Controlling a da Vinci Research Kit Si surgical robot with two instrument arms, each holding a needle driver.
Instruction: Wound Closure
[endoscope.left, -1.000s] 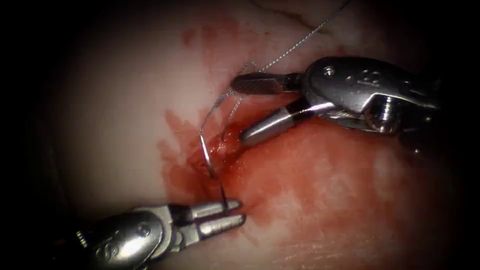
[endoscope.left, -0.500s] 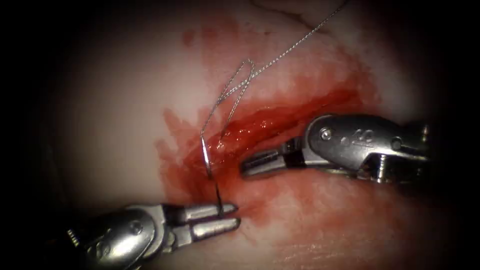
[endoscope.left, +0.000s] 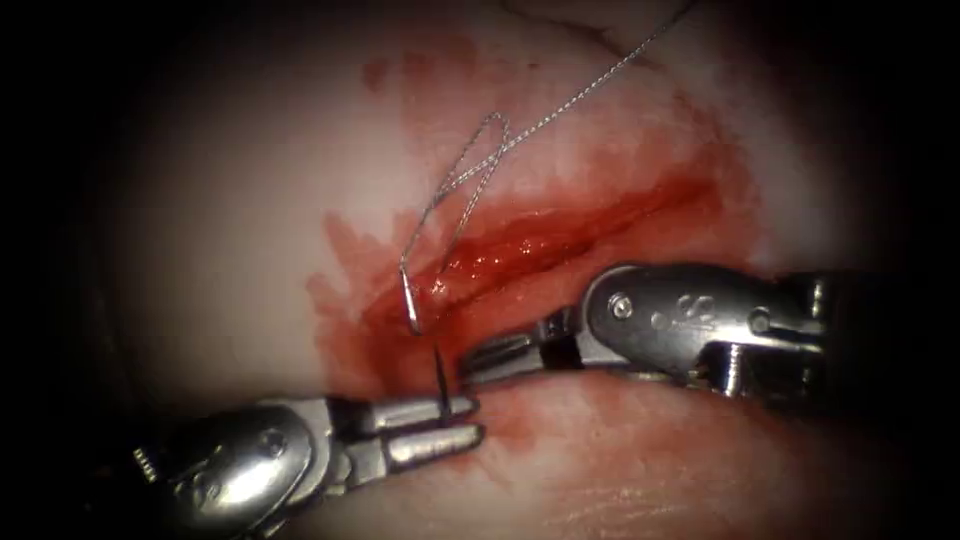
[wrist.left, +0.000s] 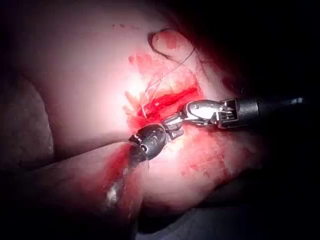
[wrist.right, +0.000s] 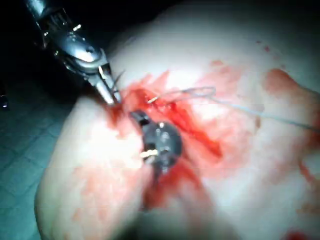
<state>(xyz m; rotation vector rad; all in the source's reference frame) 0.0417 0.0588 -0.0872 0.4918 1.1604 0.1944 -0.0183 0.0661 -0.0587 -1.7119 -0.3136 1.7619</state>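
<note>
While the left tool (endoscope.left: 462, 421) grips the curved needle (endoscope.left: 425, 330) near one end between its jaws, just below the lower-left end of the cut (endoscope.left: 560, 240), the needle rises from those jaws toward the cut. Whether any of it sits in the tissue (endoscope.left: 220, 220) cannot be told. From the needle's upper end the thread (endoscope.left: 560, 105) climbs above the cut, bends into a narrow loop there, and runs away up and to the right. The right tool (endoscope.left: 490, 358) lies just below the cut, its jaws nearly closed and holding nothing, their tip close beside the needle's shaft and just above the left tool. Red fluid (endoscope.left: 620, 400) covers the tissue around and below the cut. From the left wrist view, both tools meet at the cut's lower end (wrist.left: 170, 131).
</note>
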